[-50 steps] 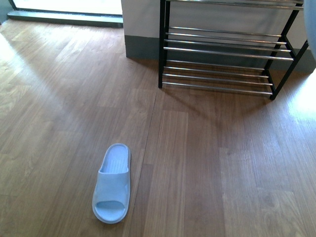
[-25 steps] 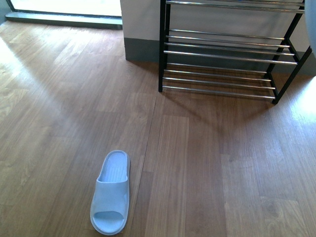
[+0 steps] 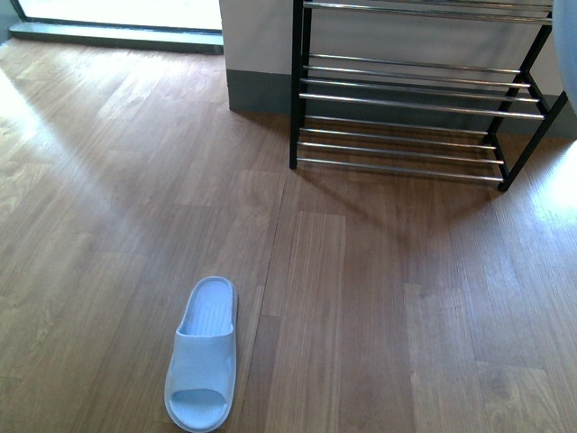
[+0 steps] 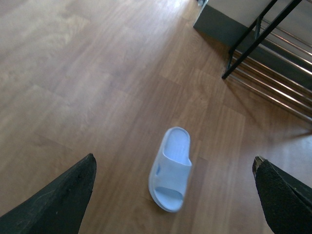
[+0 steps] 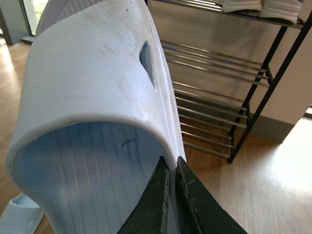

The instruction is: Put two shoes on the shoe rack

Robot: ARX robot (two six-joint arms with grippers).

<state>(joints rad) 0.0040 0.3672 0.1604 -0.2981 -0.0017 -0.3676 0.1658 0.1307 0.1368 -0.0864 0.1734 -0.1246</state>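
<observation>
A pale blue slide shoe (image 3: 201,356) lies flat on the wooden floor, toe towards me, also seen below my left gripper (image 4: 174,158) as the shoe (image 4: 170,168). That gripper hangs open well above it, fingers (image 4: 58,200) wide apart. My right gripper (image 5: 170,161) is shut on the side edge of a second pale blue shoe (image 5: 87,97), held up in the air; a sliver of it (image 3: 569,45) shows at the front view's right edge. The shoe rack (image 3: 406,90), black frame with chrome bars, stands at the back right against the wall and shows as the rack (image 5: 219,97).
A white wall corner with grey skirting (image 3: 257,90) stands left of the rack. A bright door threshold (image 3: 117,32) runs along the far left. White shoes (image 5: 263,6) sit on the rack's top tier. Open wooden floor lies between shoe and rack.
In the front view the floor shoe and the rack have slid down the picture a little, mostly in the first half second. The shoe still lies the same way on the floor.
</observation>
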